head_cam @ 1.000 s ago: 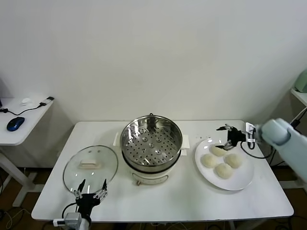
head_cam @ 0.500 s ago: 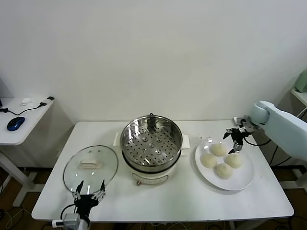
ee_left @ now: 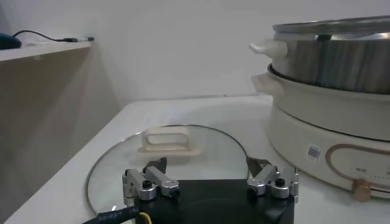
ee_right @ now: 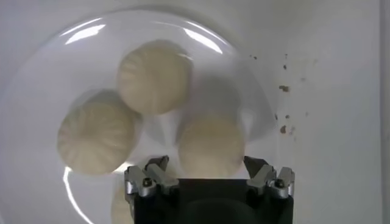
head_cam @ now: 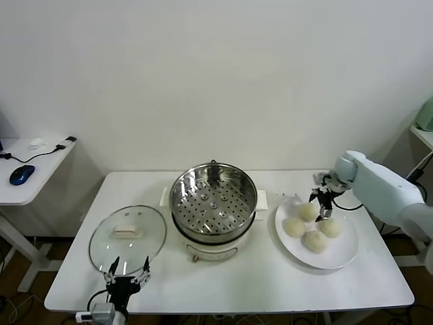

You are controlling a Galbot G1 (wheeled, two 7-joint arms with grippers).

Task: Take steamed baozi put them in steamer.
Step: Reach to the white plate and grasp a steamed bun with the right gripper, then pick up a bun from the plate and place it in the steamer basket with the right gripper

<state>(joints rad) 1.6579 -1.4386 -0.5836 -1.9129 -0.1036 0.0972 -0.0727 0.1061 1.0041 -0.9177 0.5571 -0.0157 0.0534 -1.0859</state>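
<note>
The table (head_cam: 257, 284) carried everything. My steamer (head_cam: 213, 203) stood at its middle, steel pot on a white base; a small square label (ee_left: 314, 151) sat on that base, but I could not read it. The glass lid (head_cam: 128, 235) lay flat to the steamer's left, the white plate (head_cam: 338, 254) to its right. Four baozi (head_cam: 308, 211) sat close together on the plate.

My right jaws (head_cam: 321, 205) hung wide open just above the plate's far baozi (ee_right: 211, 145), one finger (ee_right: 151, 175) on each side of it, holding nothing. My left jaws (head_cam: 127, 270) waited wide open and empty at the table's near edge, over the lid's rim (ee_left: 116, 161).
</note>
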